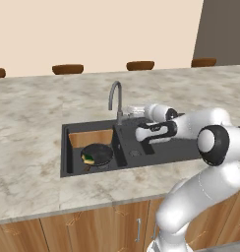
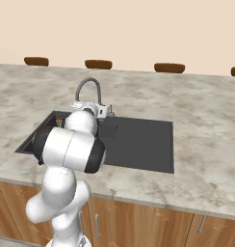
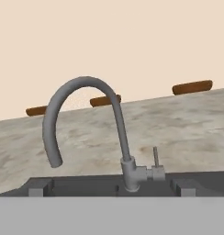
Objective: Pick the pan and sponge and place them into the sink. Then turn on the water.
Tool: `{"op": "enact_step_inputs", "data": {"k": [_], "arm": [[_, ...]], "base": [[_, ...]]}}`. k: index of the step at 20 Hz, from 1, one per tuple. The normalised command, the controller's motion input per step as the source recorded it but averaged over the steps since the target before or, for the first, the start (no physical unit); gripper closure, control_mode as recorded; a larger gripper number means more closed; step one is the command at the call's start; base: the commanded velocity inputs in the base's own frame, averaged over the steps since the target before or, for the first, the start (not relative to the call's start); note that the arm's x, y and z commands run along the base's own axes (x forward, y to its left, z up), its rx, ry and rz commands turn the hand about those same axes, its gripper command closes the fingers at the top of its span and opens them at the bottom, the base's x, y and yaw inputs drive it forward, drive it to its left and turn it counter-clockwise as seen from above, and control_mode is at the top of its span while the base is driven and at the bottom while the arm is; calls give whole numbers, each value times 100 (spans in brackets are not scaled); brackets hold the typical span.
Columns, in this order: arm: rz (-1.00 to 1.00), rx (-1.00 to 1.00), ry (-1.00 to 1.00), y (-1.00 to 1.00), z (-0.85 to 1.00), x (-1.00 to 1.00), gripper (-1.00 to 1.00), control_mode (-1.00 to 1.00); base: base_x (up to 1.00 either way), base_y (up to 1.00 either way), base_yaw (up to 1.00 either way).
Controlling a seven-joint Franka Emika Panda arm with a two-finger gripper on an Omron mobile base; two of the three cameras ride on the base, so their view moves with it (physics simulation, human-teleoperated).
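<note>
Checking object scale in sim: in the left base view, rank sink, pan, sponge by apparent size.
1. Black rectangular double-basin sink
2. Small round black frying pan, lying in the left basin
3. Green-and-yellow sponge, lying in the pan

Faucet (image 3: 118,137) dead ahead; open air above sink (image 3: 86,186) around its lever (image 3: 155,158).

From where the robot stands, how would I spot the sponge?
Find the black sink sunk in the marble counter. In its left basin lies a round black pan. The sponge rests in that pan, the small green-and-yellow block among dark things.
</note>
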Motion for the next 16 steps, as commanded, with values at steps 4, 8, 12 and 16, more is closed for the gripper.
{"op": "enact_step_inputs", "data": {"k": [4,8,12,16], "arm": [[1,0,-13,-14,-12,7,-100,-100],[0,-2,-11,-10,-6,11,-100,-100],[-2,0,-2,-1,0,21,-100,-100],[0,0,-1,0,-7,27,-100,-100]], "base": [[0,0,0],[0,0,0],[0,0,0],[0,0,0]]}}
